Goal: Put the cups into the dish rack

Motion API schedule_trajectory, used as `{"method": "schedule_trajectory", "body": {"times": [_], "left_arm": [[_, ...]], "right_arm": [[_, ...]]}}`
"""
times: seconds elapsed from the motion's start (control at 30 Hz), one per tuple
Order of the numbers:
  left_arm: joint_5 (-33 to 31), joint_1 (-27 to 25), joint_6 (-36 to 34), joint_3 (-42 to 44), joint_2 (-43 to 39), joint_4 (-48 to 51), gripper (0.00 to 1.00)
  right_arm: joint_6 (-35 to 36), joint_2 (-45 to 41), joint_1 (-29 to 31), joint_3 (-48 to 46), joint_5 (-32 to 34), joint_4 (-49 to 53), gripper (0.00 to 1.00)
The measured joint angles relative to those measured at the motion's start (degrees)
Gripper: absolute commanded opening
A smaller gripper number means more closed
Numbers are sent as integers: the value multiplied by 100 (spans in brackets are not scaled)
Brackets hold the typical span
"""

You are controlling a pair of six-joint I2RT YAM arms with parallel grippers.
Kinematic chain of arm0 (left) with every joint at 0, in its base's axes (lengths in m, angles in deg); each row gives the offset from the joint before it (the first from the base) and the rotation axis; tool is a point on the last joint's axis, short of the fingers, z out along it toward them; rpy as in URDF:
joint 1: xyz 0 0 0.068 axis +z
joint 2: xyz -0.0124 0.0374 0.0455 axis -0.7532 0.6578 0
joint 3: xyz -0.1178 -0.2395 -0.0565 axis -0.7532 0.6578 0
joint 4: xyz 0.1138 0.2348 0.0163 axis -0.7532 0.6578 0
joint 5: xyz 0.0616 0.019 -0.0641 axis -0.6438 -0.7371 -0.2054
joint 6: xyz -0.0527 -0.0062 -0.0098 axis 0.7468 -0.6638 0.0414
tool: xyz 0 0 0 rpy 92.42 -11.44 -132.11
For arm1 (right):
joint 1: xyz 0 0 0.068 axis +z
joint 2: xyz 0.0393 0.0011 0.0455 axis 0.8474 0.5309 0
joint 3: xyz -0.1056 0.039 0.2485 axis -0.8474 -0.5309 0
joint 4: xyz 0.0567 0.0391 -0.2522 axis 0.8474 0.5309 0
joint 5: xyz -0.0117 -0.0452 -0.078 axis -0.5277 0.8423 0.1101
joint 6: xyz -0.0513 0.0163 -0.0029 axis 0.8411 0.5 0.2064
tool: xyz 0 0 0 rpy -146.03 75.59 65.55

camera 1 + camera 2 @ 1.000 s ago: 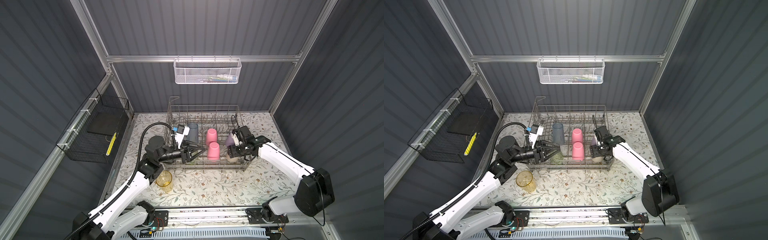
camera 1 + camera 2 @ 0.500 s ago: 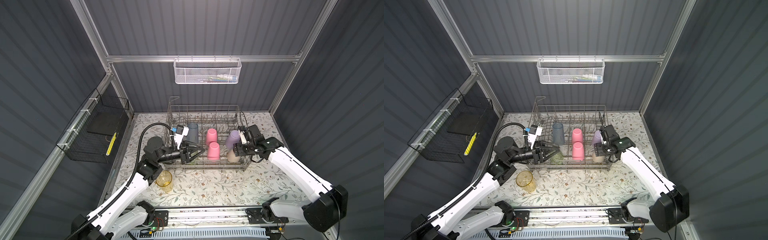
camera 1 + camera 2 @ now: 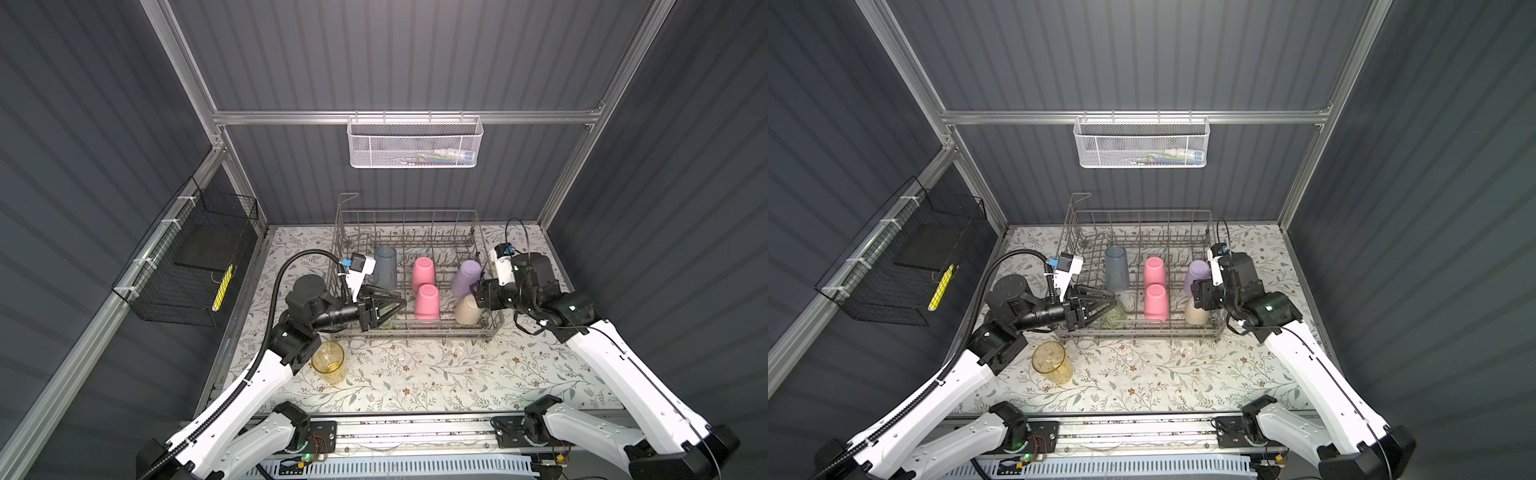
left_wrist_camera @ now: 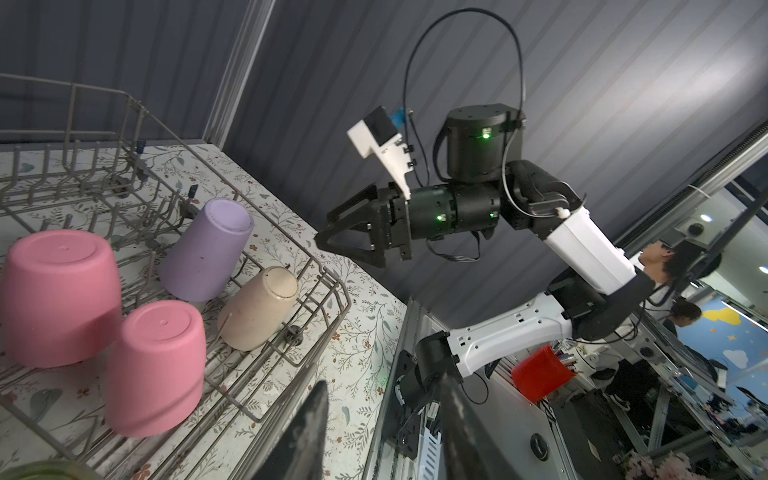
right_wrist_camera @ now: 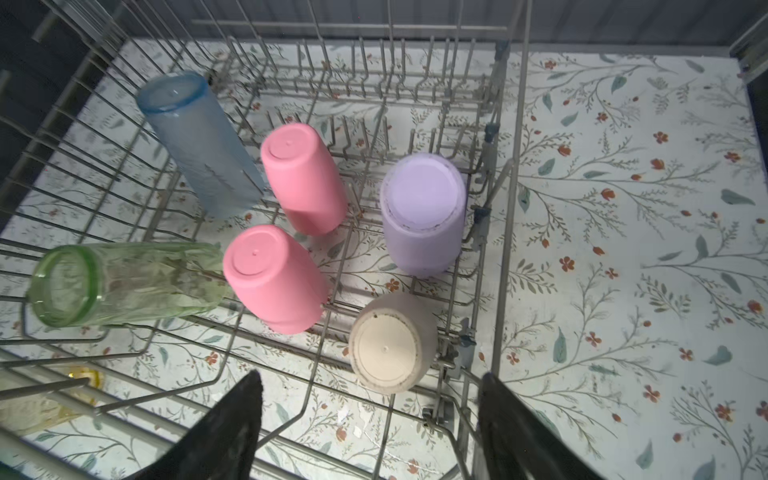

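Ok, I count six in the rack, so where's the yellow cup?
In both top views the yellow cup stands on the table, just in front of the rack's left front corner.

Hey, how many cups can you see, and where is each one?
7. In the dish rack: blue-grey cup, far pink cup, near pink cup, lavender cup, beige cup, green cup. Yellow cup stands outside, on the table.

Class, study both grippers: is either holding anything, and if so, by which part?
Nothing is held. The left gripper is open near the clear green tumbler; the right gripper is open above the grey metal wire dish rack.
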Motion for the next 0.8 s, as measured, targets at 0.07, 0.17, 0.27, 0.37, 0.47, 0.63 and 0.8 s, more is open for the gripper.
{"method": "schedule_trajectory", "body": {"times": [0.07, 0.17, 0.27, 0.37, 0.47, 0.63, 0.8], "left_arm": [[-262, 0, -96, -144, -153, 461, 43], [-800, 0, -192, -417, -498, 1309, 43], [-1421, 0, -229, -660, -938, 2205, 42], [-2092, 0, -216, -857, -1401, 3099, 42], [-2671, 0, -138, -1047, -1786, 3969, 42], [-3681, 0, 107, -1263, -2177, 5189, 40], [-4588, 0, 400, -1215, -2426, 5851, 41]], "right_arm": [[2, -76, 0, 0, -48, -131, 81], [4, -42, 0, -13, -111, -251, 81], [4, 7, 0, -107, -157, -380, 81], [4, 85, 0, -160, -201, -466, 81], [4, 170, 0, -157, -284, -570, 81], [17, 223, 42, -149, -678, -765, 79], [372, 249, 977, 76, -693, -800, 78]]}}
